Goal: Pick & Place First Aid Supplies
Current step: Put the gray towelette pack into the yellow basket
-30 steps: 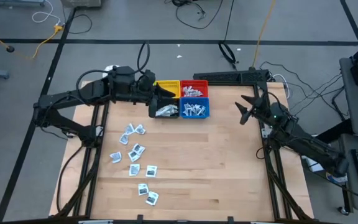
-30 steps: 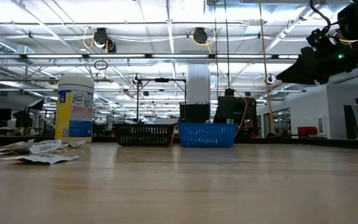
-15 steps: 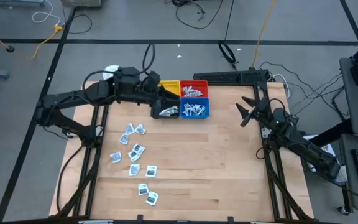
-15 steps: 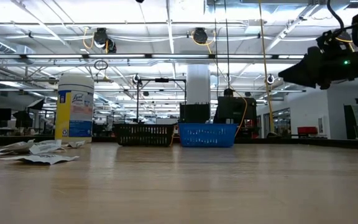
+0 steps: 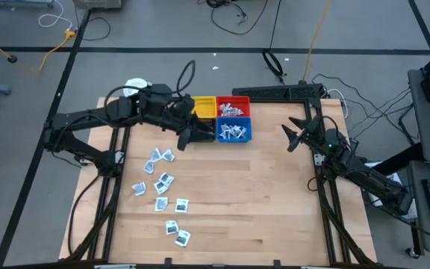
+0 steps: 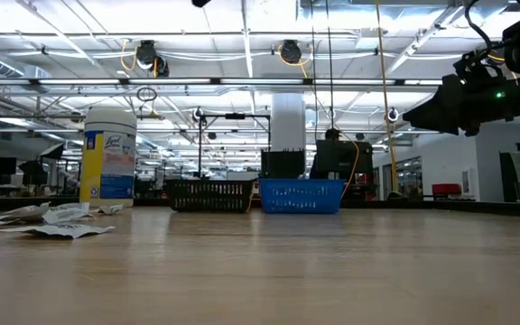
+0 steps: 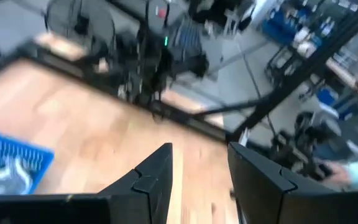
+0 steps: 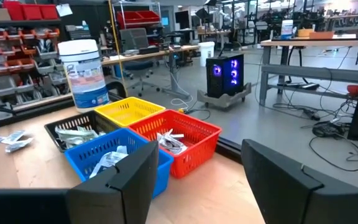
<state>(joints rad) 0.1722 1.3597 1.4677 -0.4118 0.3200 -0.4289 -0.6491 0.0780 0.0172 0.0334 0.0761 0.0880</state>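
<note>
Dark fingers of the left gripper (image 5: 187, 137) stand parted with clear air between them in the left wrist view, so its jaws are released and grasp nothing; from above it hangs over the black bin (image 5: 202, 134), hiding most of it. The right gripper (image 5: 293, 135) hovers above bare wood at the right side of the counter (image 5: 260, 202), well apart from the bins, and its jaws are spread wide and empty, as the right wrist view shows.

Four small square bins sit together at the far middle of the counter: the yellow bin (image 5: 203, 107) and red bin (image 5: 234, 107) on the far side, the black bin and blue bin (image 5: 234, 131) on the near side. The red and blue bins each hold a heap of white first aid packets (image 5: 232, 110); in the right wrist view the black bin holds some too, while the yellow one looks bare inside. More loose packets (image 5: 161, 181) lie scattered flat on the left part of the counter, running from just near the black bin toward the near edge, each apart from the next or barely touching. A white-lidded round jar (image 5: 134, 86) with a yellow and blue label stands upright at the far left corner, beside the left arm.
</note>
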